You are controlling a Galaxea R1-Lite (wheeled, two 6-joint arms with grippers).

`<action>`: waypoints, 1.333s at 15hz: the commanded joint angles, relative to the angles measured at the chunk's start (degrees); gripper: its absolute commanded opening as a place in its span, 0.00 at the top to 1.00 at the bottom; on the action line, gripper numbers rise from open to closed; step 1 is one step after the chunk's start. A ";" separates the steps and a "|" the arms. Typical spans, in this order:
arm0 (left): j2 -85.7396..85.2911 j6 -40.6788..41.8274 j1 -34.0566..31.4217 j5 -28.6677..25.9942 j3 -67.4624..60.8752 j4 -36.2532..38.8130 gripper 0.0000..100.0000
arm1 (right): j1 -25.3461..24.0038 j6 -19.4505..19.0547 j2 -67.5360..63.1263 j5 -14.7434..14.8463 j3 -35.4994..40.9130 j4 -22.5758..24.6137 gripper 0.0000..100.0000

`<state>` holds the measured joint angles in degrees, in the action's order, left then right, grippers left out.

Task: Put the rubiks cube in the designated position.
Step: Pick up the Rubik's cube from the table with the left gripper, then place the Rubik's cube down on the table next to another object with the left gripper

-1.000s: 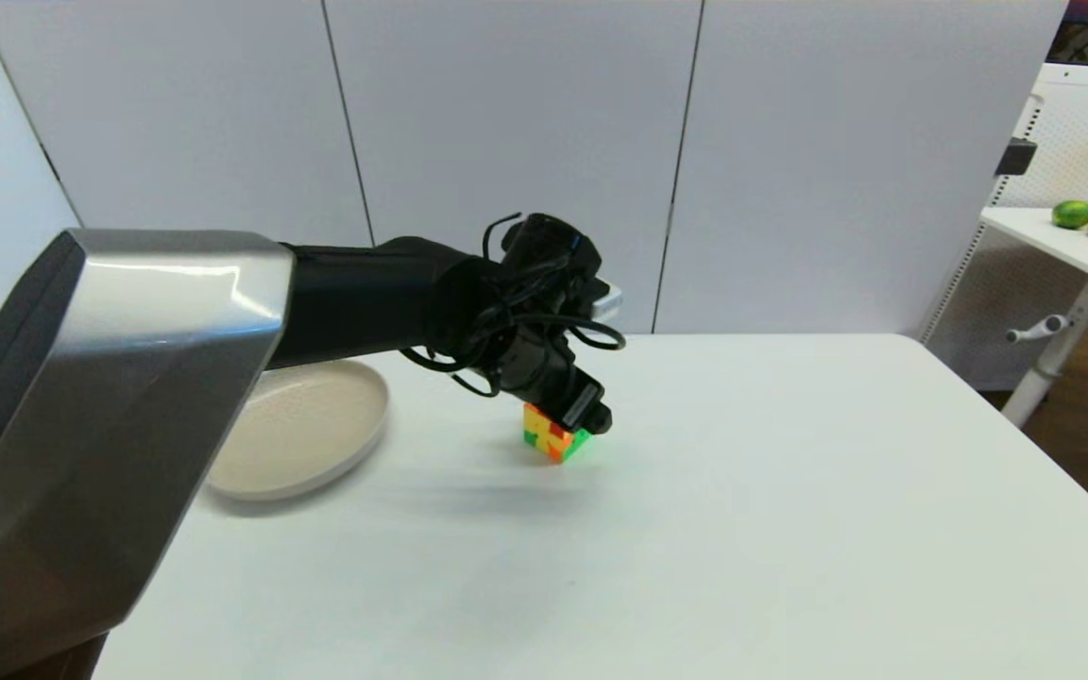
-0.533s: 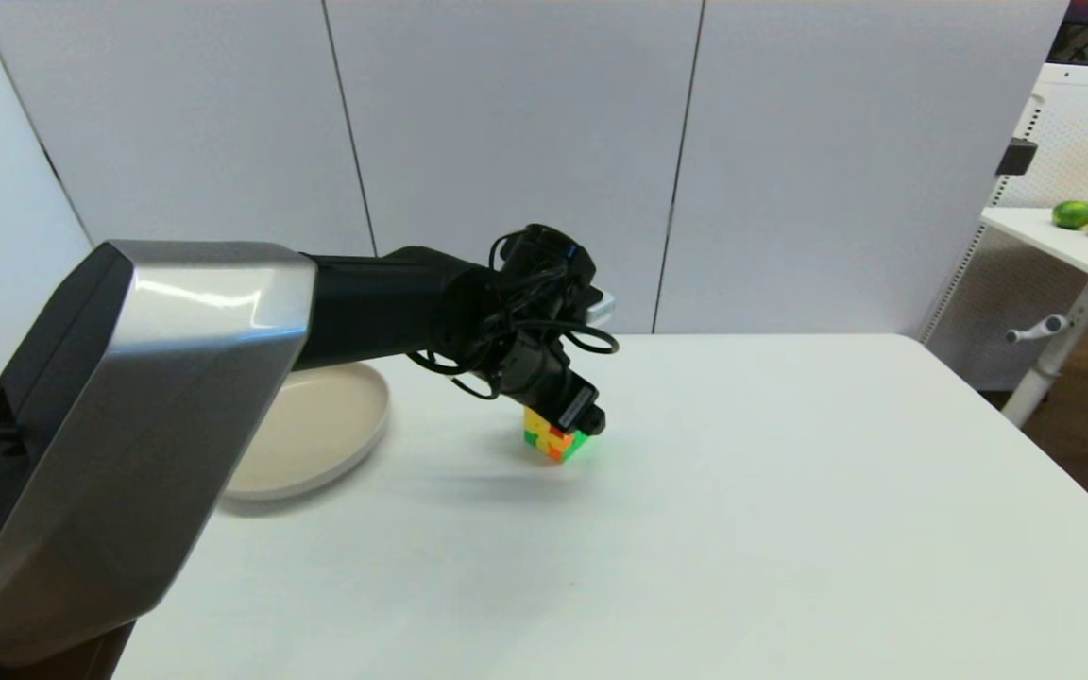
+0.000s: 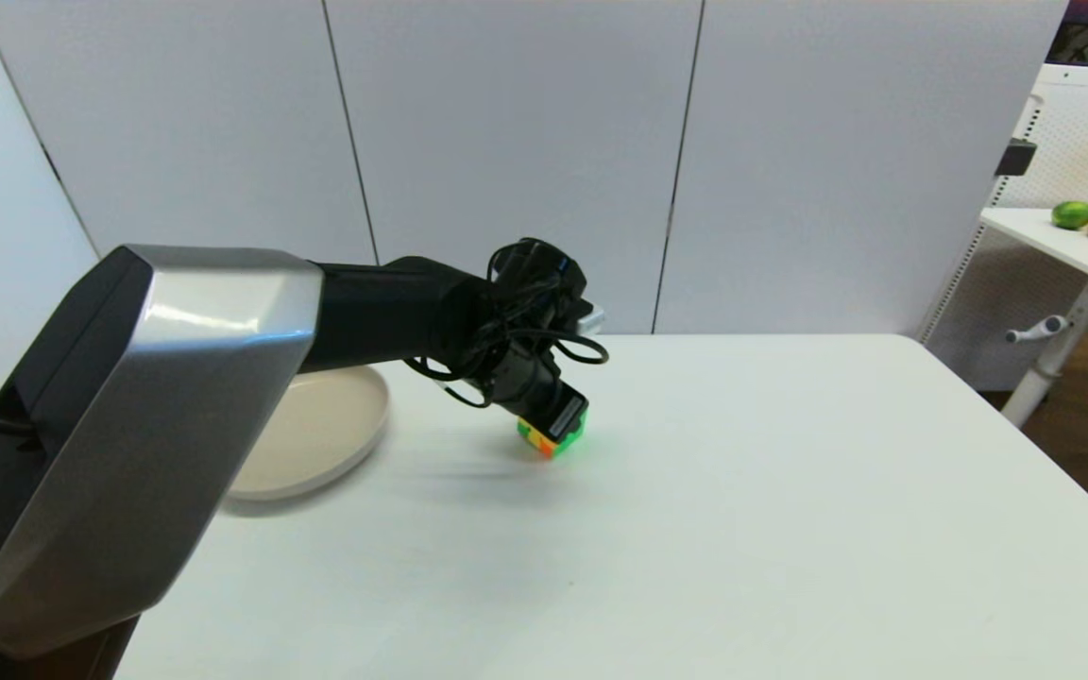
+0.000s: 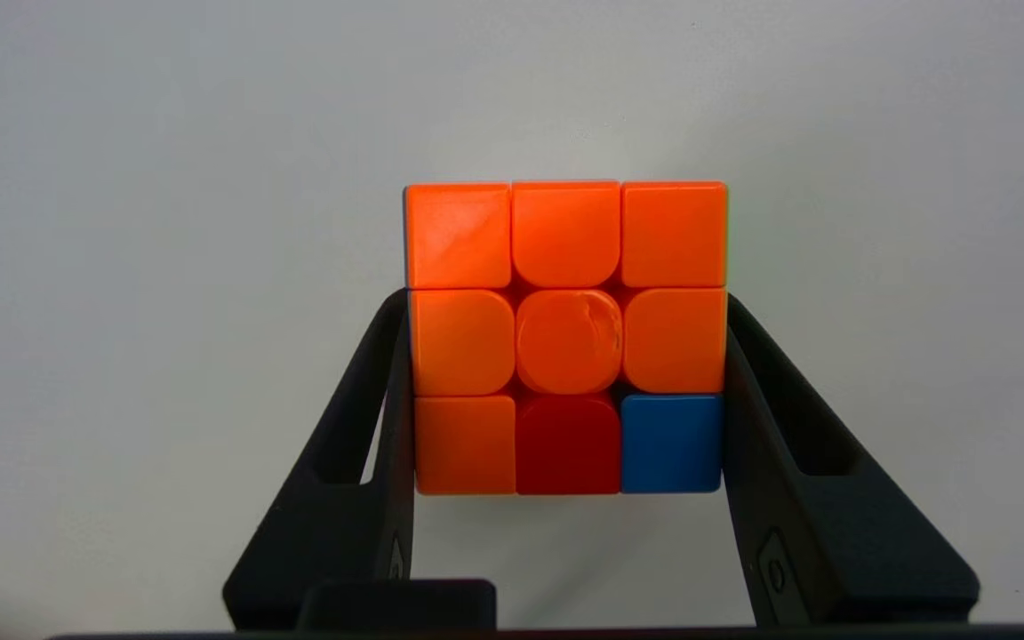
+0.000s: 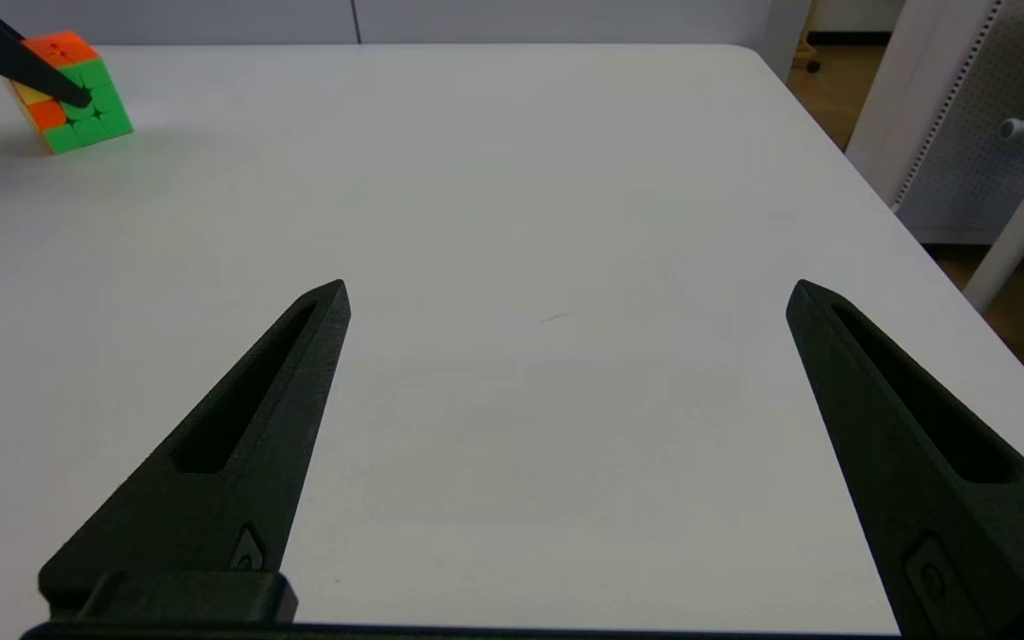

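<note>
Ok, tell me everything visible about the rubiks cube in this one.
The rubiks cube is small, glossy, stickerless plastic. The face toward the left wrist is orange except one red and one blue square; green, yellow and orange show on other sides. It sits tilted, clamped on two opposite sides by the left gripper, over the white table, right of the beige plate.

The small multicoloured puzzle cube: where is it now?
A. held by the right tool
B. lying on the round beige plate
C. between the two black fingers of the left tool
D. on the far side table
C: the small multicoloured puzzle cube sits between the left tool's fingers, tilted in the right wrist view.
</note>
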<state>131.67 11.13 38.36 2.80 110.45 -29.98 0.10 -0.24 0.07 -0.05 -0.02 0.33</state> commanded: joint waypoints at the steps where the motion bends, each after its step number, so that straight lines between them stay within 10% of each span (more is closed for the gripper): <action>1: -0.01 -0.23 0.04 -0.08 0.03 -0.43 1.00 | -0.01 -0.02 -0.07 -0.04 0.02 0.02 0.00; 9: -11.52 -3.66 -6.20 -1.05 0.73 -0.08 1.00 | -0.01 -0.02 -0.07 -0.04 0.02 0.02 0.00; 20: -28.14 -2.87 -39.95 -0.87 -18.69 6.42 1.00 | -0.01 -0.02 -0.07 -0.04 0.02 0.02 0.00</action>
<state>106.31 8.18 3.66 1.95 96.88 -25.62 0.10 -0.22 0.07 -0.10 -0.02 0.33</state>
